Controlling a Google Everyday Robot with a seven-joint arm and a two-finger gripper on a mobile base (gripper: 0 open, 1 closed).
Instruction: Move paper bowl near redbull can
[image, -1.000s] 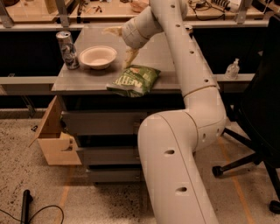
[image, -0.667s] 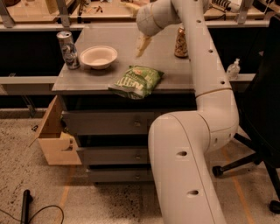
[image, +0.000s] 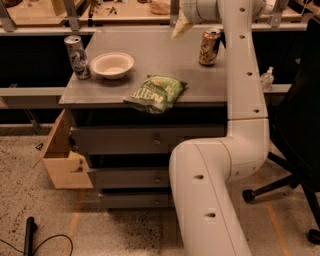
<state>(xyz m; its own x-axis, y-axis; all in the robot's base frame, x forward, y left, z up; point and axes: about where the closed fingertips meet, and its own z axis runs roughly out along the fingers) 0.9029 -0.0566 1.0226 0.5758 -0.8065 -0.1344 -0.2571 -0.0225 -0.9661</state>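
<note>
The pincer (image: 180, 27) hangs high over the back part of the bench (image: 210, 85), and I cannot tell if it is wide or narrow. It is not touching any of the things. Close to it, a bit lower and off to the right in the view, stands a brown-and-gold can (image: 209, 46). Further from the pincer, toward the front edge of the bench, lies a green chip bag (image: 157, 93). Well away from the pincer, down and to the left in the view, sits the paper bowl (image: 112, 65). It is right side up and looks empty. Just past the bowl, on the side far from the pincer, stands the redbull can (image: 77, 56). The two are right next to each other, and I cannot tell if they touch. So the bowl looks like it is already where it should be. The bowl is likely very light and thin, so a hard squeeze would bend it. The best place to hold it is the wide flat rim on the side nearest the pincer, with a soft pinch. It may slide easily, and the tall thin can could tip over if it gets bumped.
</note>
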